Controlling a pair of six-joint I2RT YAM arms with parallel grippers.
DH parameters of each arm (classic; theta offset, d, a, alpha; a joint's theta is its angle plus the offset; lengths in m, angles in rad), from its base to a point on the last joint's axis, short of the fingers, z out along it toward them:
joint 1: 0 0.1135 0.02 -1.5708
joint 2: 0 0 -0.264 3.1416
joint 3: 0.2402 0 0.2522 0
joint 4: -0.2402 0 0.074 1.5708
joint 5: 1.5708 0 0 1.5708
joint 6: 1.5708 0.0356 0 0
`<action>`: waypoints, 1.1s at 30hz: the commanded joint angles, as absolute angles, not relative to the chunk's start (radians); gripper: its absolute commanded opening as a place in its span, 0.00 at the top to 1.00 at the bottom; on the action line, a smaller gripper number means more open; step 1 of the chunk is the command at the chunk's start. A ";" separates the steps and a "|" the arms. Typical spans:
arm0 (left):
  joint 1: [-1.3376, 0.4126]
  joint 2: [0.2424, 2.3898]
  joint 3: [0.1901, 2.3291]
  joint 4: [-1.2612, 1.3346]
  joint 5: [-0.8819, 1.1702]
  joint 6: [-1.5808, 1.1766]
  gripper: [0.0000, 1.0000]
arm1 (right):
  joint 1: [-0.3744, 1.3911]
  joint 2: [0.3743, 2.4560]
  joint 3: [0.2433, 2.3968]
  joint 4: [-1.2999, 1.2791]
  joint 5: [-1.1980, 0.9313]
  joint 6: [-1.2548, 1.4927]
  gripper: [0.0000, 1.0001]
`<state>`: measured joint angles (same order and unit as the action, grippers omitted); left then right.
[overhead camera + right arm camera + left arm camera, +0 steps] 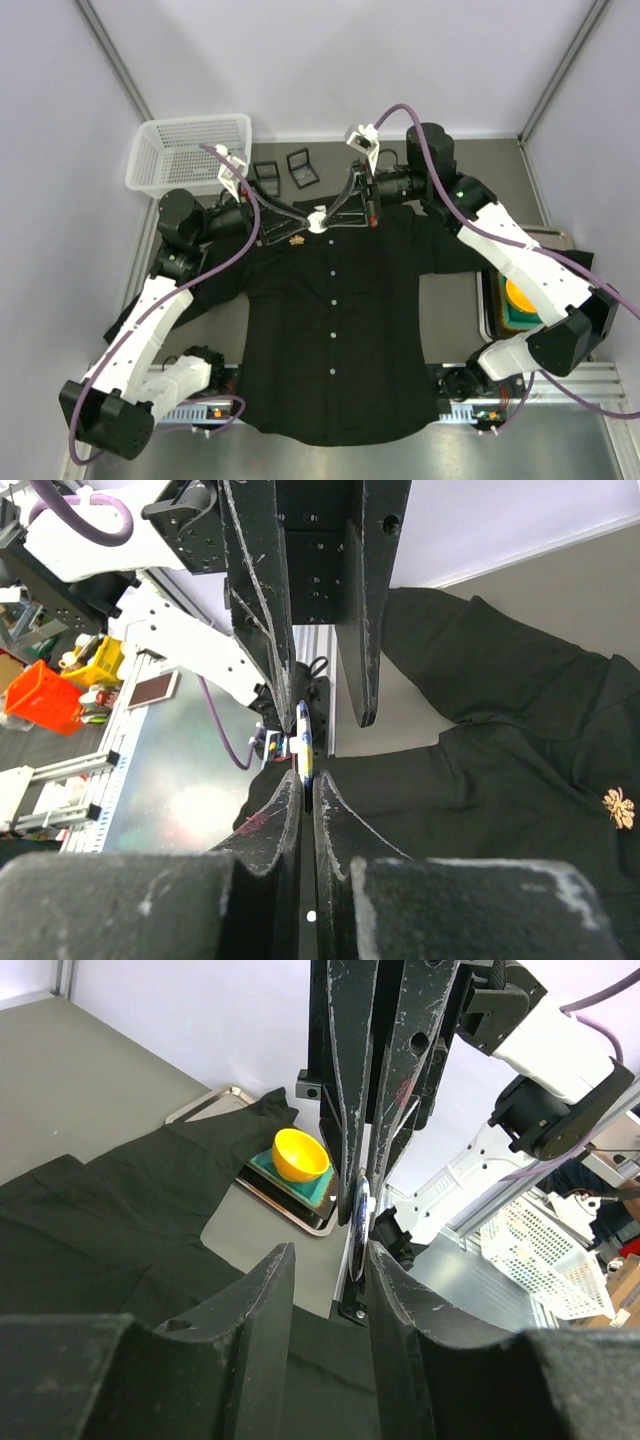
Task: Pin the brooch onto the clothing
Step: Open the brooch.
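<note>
Above the top of the shirt (330, 340): right gripper (307, 780), clamped flat on a thin white piece (303, 735) seen edge-on, probably held out for the other arm to take; what it is cannot be told. Left gripper (330, 1260), fingers (255, 1300) parted on either side of that piece, no grip evident. Brooch (297, 240), gold, lying on the shirt front just beside both grippers. Shirt spread flat, buttons up, on a grey table (455, 300). Also: white basket (190, 150), small black boxes (300, 167), tray (490, 300) with yellow bowl (300, 1155). Pale walls.

White-and-black arms (150, 320), purple cables (404, 106)
</note>
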<state>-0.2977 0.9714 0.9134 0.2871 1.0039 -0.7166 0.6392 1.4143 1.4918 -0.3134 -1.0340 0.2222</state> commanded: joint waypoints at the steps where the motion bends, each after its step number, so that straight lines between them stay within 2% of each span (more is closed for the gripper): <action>1: -0.307 0.971 0.897 0.351 0.989 -0.729 0.61 | 0.644 1.377 1.491 -0.273 -1.042 0.229 1.00; 3: -0.310 0.977 0.899 0.359 0.997 -0.733 0.61 | 0.647 1.379 1.493 -0.272 -1.043 0.224 1.00; 6: -0.318 0.983 0.899 0.360 0.999 -0.733 0.67 | 0.649 1.387 1.497 -0.272 -1.046 0.225 1.00; 7: -0.318 0.985 0.897 0.362 0.999 -0.733 0.76 | 0.652 1.388 1.502 -0.272 -1.046 0.225 1.00; 10: -0.322 0.995 0.894 0.383 0.991 -0.749 0.91 | 0.653 1.396 1.508 -0.272 -1.046 0.229 1.00; 11: -0.324 1.000 0.894 0.393 0.988 -0.758 1.00 | 0.653 1.397 1.509 -0.272 -1.045 0.230 1.00; 13: -0.324 1.003 0.894 0.387 0.980 -0.764 1.00 | 0.653 1.402 1.511 -0.273 -1.042 0.232 1.00; 16: -0.324 0.997 0.891 0.345 0.939 -0.746 1.00 | 0.653 1.405 1.506 -0.273 -1.035 0.233 0.77; 17: -0.324 0.991 0.888 0.342 0.916 -0.744 1.00 | 0.653 1.405 1.505 -0.272 -1.035 0.233 0.66; 18: -0.324 0.989 0.882 0.342 0.907 -0.747 1.00 | 0.653 1.405 1.503 -0.272 -1.035 0.232 0.63; 22: -0.322 0.986 0.867 0.342 0.882 -0.752 1.00 | 0.653 1.413 1.502 -0.272 -1.040 0.233 0.64; 25: -0.322 0.983 0.864 0.344 0.882 -0.755 1.00 | 0.652 1.419 1.505 -0.272 -1.042 0.233 0.78; 33: -0.324 0.976 0.861 0.359 0.908 -0.747 1.00 | 0.653 1.440 1.509 -0.253 -1.042 0.262 0.84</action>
<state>-0.3218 0.9901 0.8707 0.3317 0.9302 -0.7578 0.6430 1.4368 1.4918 -0.3130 -0.9958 0.2337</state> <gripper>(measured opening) 0.020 0.181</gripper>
